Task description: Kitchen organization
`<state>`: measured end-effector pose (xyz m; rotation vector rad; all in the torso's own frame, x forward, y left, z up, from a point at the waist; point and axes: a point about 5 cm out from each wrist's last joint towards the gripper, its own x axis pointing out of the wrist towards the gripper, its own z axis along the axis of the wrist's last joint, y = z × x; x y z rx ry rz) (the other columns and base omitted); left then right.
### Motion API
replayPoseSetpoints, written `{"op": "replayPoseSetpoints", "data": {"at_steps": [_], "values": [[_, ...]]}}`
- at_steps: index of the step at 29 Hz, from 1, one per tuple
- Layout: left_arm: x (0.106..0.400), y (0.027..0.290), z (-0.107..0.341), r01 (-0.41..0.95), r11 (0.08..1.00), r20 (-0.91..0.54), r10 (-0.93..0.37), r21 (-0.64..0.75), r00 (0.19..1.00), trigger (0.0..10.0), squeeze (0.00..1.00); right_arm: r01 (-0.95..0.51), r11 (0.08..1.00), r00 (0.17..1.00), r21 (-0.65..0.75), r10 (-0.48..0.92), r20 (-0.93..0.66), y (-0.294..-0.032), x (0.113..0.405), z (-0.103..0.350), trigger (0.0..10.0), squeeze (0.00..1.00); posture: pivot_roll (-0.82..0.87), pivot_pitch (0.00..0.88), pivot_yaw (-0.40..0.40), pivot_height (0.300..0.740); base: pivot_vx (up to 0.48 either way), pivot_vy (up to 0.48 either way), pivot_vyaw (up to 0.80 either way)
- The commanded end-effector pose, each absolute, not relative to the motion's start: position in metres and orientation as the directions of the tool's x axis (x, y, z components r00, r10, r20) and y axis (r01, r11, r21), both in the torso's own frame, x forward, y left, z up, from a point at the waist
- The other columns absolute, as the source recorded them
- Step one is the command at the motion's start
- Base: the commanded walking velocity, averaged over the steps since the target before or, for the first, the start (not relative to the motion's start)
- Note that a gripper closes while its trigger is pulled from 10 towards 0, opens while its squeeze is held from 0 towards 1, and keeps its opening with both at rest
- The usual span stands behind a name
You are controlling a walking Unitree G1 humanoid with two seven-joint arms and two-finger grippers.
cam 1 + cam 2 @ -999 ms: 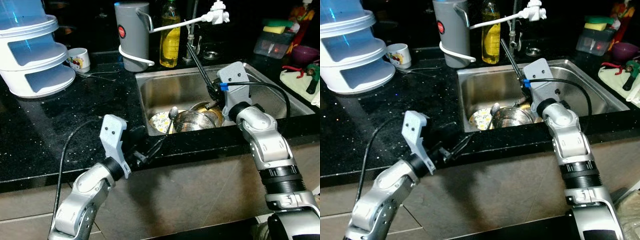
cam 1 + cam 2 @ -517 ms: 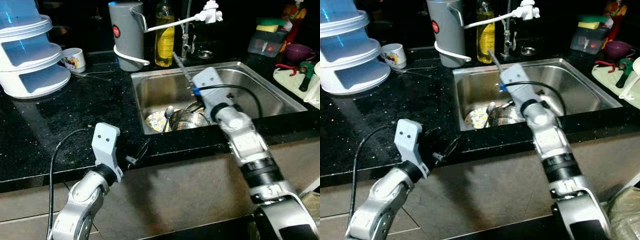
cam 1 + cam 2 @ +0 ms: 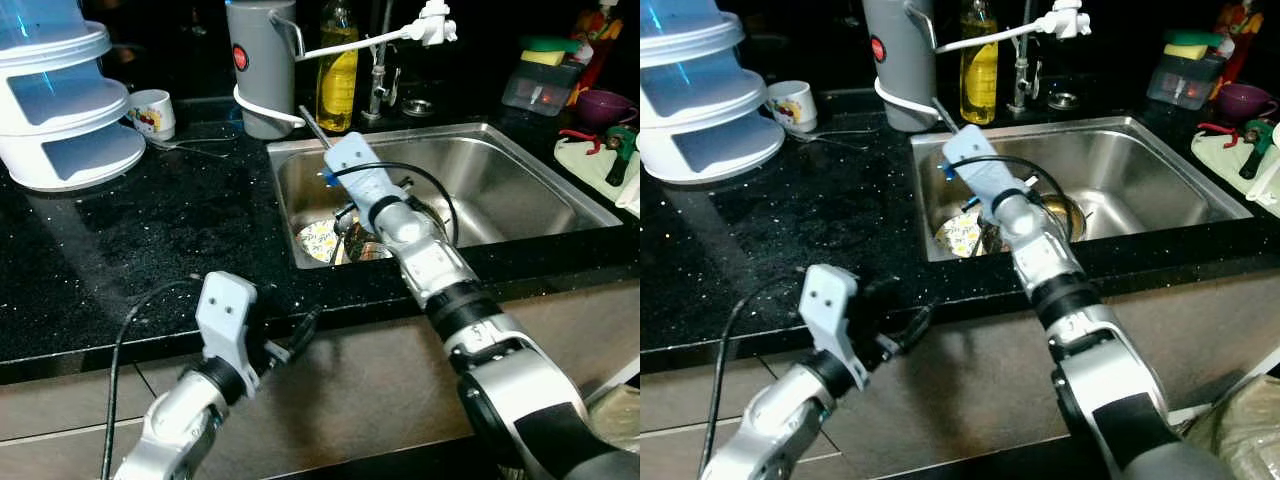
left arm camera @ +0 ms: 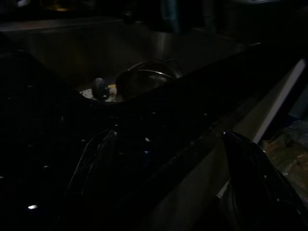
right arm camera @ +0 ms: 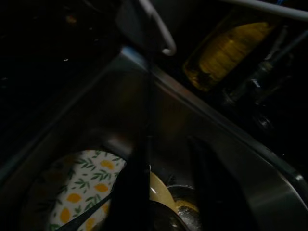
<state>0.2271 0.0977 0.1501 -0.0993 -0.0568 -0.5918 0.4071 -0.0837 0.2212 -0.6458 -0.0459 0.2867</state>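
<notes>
Left eye view: one stainless sink [image 3: 520, 190] is set into a black speckled counter [image 3: 150, 230], and the right gripper [image 3: 345, 215] is held nearly level above its left end, over the dishes piled there. Under and just beside that gripper lie one lemon-patterned plate [image 5: 79, 190], one steel bowl [image 4: 144, 79] and one brass-coloured dish [image 3: 1060, 212] — the right wrist view also shows a pale plate rim beside the patterned one. The right gripper's fingers are spread; the right wrist view is dark but shows two black fingers with a gap between them.

The left gripper [image 3: 300, 335] hangs at the counter's front edge, well apart from the sink's contents, its two black fingers [image 4: 255, 178] spread with nothing between them.

Beyond the right gripper, behind the sink, stand one grey jug [image 3: 262, 65], one bottle of yellow liquid [image 3: 338, 70] and one tap [image 3: 380, 70]. Far off on the counter sit one small printed cup [image 3: 152, 112] and one white tiered container [image 3: 65, 100].
</notes>
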Motion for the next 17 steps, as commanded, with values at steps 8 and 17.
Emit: {"op": "replayPoseSetpoints", "data": {"at_steps": [8, 17], "values": [[0.229, 0.105, 0.157, 0.537, 0.842, 0.091, -0.532, -0.051, 0.842, 10.0, 0.00, -0.269, 0.790, 0.946, -0.551, 0.325, 0.005, -0.088, 0.409, 0.231, 10.0, 0.00, 0.05, 0.000, -0.054, 0.740, 0.000, 0.000, 0.00], [0.250, 0.127, 0.173, 0.396, 0.917, 0.137, -0.398, 0.042, 0.907, 10.0, 0.00, -0.553, 0.824, 0.786, -0.126, 0.566, 0.250, -0.092, 0.377, 0.240, 10.0, 0.00, 0.04, 0.000, -0.044, 0.740, 0.000, 0.000, 0.00]]}}
